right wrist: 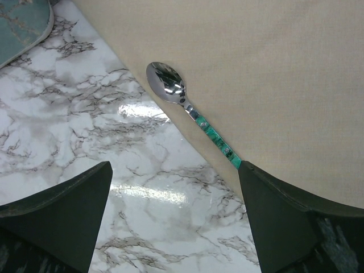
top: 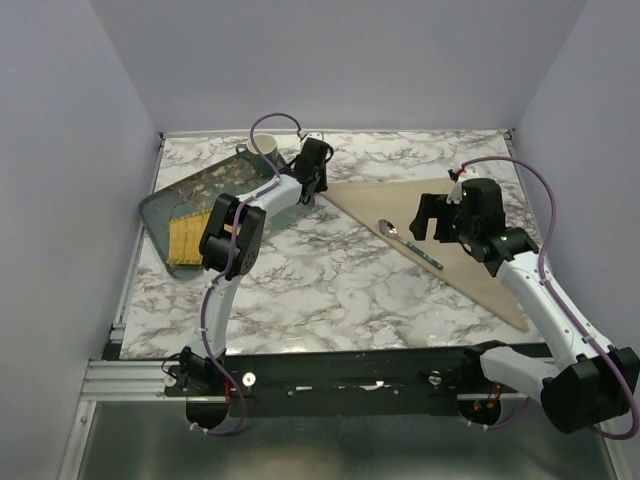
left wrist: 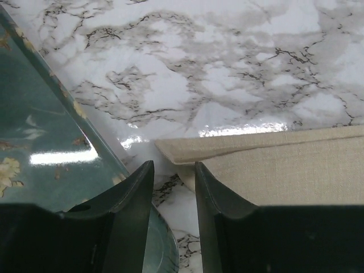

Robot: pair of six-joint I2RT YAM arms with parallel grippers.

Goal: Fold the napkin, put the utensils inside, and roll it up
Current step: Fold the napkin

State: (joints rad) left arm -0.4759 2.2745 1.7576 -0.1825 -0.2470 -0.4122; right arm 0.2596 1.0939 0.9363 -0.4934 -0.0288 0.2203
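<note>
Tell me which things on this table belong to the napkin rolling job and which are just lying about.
Job in hand: napkin; spoon at its edge.
Lying about: teal floral tray; teal cup; yellow woven pad on the tray.

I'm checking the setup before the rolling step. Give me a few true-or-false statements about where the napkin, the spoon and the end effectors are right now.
1. The napkin is folded into a triangle. True.
2. The spoon lies in the tray. False: it lies on the napkin, along its long edge.
3. The right end effector is shut on the spoon. False: it is wide open over the handle end and grips nothing.
4. The left end effector sits at the napkin's corner, beside the tray. True.
</note>
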